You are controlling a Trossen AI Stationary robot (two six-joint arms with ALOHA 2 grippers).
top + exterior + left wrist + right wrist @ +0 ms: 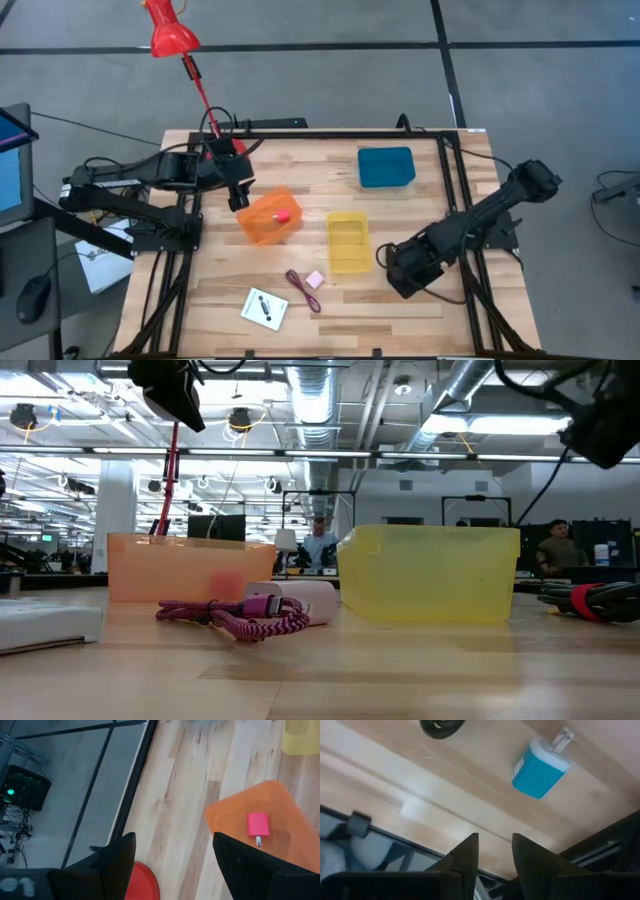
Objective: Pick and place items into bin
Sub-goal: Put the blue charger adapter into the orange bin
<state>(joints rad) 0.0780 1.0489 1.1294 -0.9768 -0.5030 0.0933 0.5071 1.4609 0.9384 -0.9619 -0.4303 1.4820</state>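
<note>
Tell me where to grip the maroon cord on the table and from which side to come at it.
Take the maroon cord from straight above, across the middle of its bunch. It lies flat on the table as a narrow loose coil beside the pale pink block, so fingers closing across its narrow width would likely gather several strands. Stay clear of the block end.

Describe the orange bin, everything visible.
The orange bin is a shallow, translucent orange plastic container with rounded corners, sitting open and upright on the wooden table, turned at a slight angle. It lies left of the yellow bin, apart from it. Inside rests one small pink cube with metal prongs showing in the left wrist view. The left gripper hangs open above the bin's left edge, not touching it. No lid is visible.
</note>
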